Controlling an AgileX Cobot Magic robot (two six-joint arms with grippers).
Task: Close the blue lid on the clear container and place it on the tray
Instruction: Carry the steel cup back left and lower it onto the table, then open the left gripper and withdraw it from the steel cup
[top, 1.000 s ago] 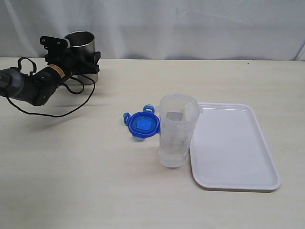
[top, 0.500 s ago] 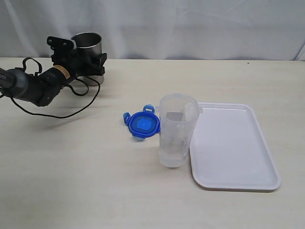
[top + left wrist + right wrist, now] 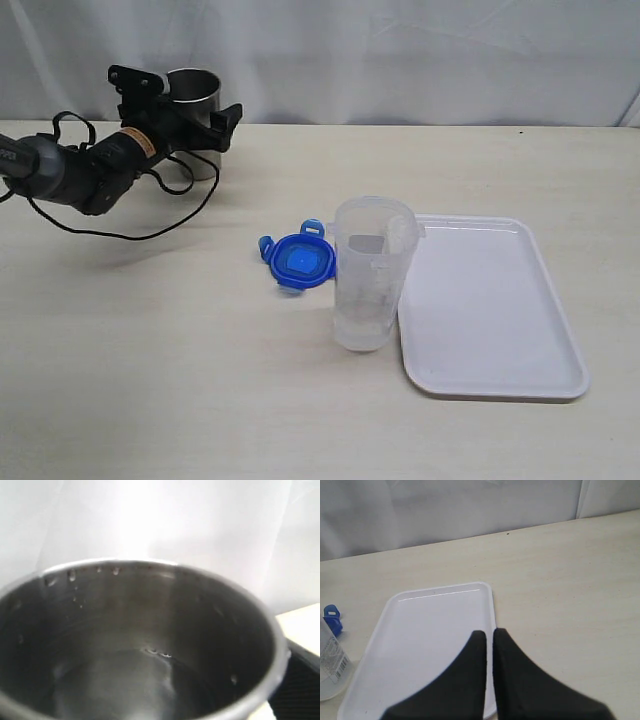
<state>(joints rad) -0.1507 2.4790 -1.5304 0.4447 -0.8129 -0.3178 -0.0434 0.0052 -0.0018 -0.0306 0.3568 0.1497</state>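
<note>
Exterior view: left claw (image 3: 181, 96) spread around steel cup (image 3: 200, 92); blue lid (image 3: 297, 260) flat on table (image 3: 150, 350) beside clear container (image 3: 373, 285), next to tray (image 3: 490, 310). Right wrist: right claw (image 3: 489, 636) pinched together over tray; barcode sticker (image 3: 335, 662) unreadable.

The clear container (image 3: 372, 275) is stood upright and uncovered on the tabletop, translucent and slightly tapered. The blue lid (image 3: 299, 259) is laid flat just beside it at ten o'clock, flaps spread. The white tray (image 3: 490, 300) is set close at three o'clock.
</note>
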